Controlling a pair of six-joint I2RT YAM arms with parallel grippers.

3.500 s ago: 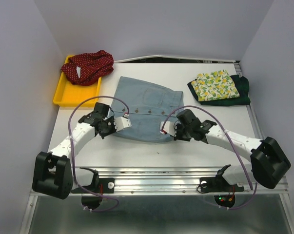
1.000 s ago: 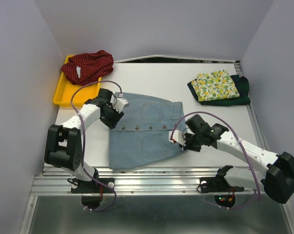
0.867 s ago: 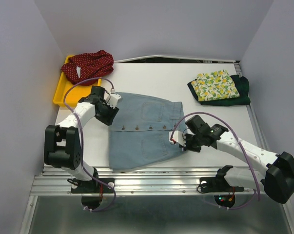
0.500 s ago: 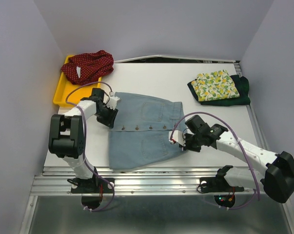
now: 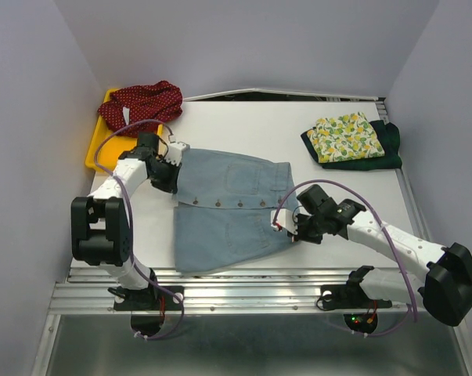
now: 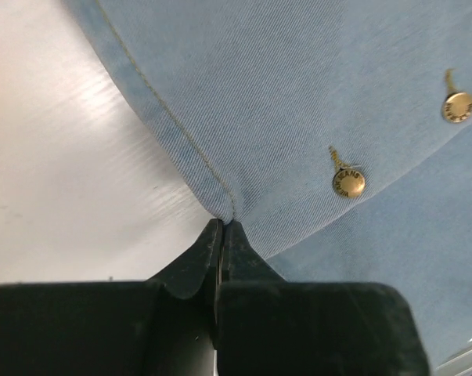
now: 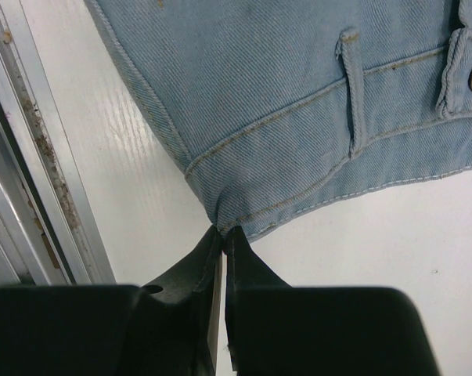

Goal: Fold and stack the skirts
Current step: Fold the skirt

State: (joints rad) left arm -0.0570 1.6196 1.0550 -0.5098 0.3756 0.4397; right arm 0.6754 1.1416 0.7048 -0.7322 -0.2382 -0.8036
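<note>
Skirts are lying in three places on the counter (image 5: 251,121) as we are looking down from the top camera. The denim skirt (image 5: 228,207) is lying flat at the centre. The red dotted skirt (image 5: 142,104) is bunching in the yellow tray (image 5: 113,149) at 10 o'clock, and the lemon-print skirt (image 5: 344,136) is resting on the dark green skirt (image 5: 389,146) at 2 o'clock. The left end effector (image 5: 175,153) is meeting the denim skirt at its 10 o'clock corner, the right end effector (image 5: 278,225) at its 4 o'clock edge.

From the left wrist we are seeing both fingers (image 6: 190,266) pinching together on a stitched edge, with brass buttons (image 6: 349,182) lying toward 2 o'clock.

From the right wrist we are seeing the fingers (image 7: 185,270) clamping a waistband corner, with a belt loop (image 7: 351,86) lying toward 1 o'clock.
</note>
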